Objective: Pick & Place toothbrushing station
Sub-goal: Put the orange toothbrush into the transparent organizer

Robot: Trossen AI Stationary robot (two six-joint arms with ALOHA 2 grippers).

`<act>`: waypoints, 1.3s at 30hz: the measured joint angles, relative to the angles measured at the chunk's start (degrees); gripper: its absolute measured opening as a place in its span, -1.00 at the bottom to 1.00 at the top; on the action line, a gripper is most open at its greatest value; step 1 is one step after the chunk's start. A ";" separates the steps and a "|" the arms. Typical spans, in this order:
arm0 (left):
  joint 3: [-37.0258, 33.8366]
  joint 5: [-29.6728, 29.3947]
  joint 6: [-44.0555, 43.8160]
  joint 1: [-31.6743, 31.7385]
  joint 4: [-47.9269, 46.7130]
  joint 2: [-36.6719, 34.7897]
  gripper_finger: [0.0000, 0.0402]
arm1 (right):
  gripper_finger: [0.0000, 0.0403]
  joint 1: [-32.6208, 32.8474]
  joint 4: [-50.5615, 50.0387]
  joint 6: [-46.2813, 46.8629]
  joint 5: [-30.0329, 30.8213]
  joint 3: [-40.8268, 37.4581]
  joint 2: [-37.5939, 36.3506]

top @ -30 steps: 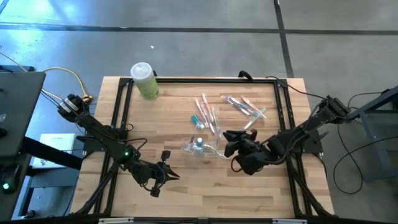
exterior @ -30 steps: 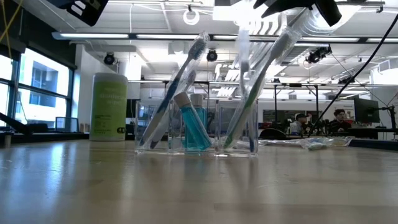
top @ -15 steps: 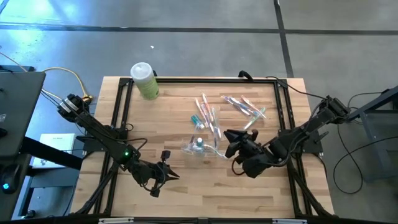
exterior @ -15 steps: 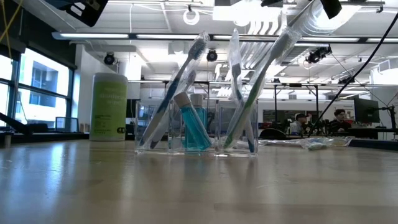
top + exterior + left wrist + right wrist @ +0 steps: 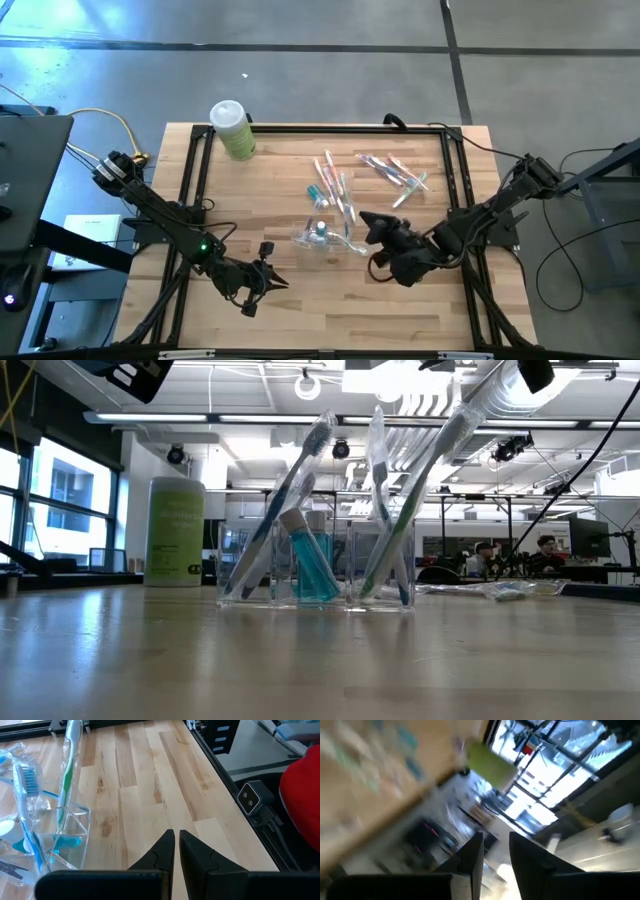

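Since a second ago the right tool (image 5: 372, 232) has drawn slightly back toward 4 o'clock, fingers parted, gripping nothing. One clear holder (image 5: 315, 565) at the tabletop's (image 5: 300, 310) centre carries four toothbrushes (image 5: 285, 495) and two blue tubes (image 5: 310, 560). Loose packaged brushes (image 5: 390, 172) lie toward 1 o'clock, uncountable. Left tool (image 5: 176, 851), closed and empty, waits at 7 o'clock.

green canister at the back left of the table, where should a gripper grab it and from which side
Grip the green canister around its straight cylindrical body, below the white lid, jaws level. It stands upright in the low view, so a side grasp probably suits. Come from the table's centre: the black frame rail runs close along its outer side. The left gripper, shut, is the nearer one.
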 joint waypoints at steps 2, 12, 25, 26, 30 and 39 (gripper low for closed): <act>0.00 0.00 0.00 0.00 0.01 0.00 -0.90 | -0.57 -0.01 0.01 8.47 -4.77 0.00 0.00; 0.00 0.00 0.02 0.00 0.29 0.00 -0.90 | -0.57 -0.17 1.95 20.40 -30.64 0.00 0.00; 0.00 0.00 0.07 0.00 0.42 0.00 -0.90 | -0.58 -0.58 9.83 45.07 -78.09 0.00 0.02; 0.00 0.00 0.07 0.00 0.42 0.00 -0.90 | -0.58 -0.83 10.39 49.10 -79.02 0.00 0.02; 0.00 0.00 0.07 0.00 0.42 0.00 -0.90 | -0.58 -1.93 10.01 69.22 -76.07 0.00 0.04; 0.00 0.00 0.07 0.00 0.42 0.00 -0.90 | -0.58 -5.24 7.06 94.27 -64.93 -0.02 0.04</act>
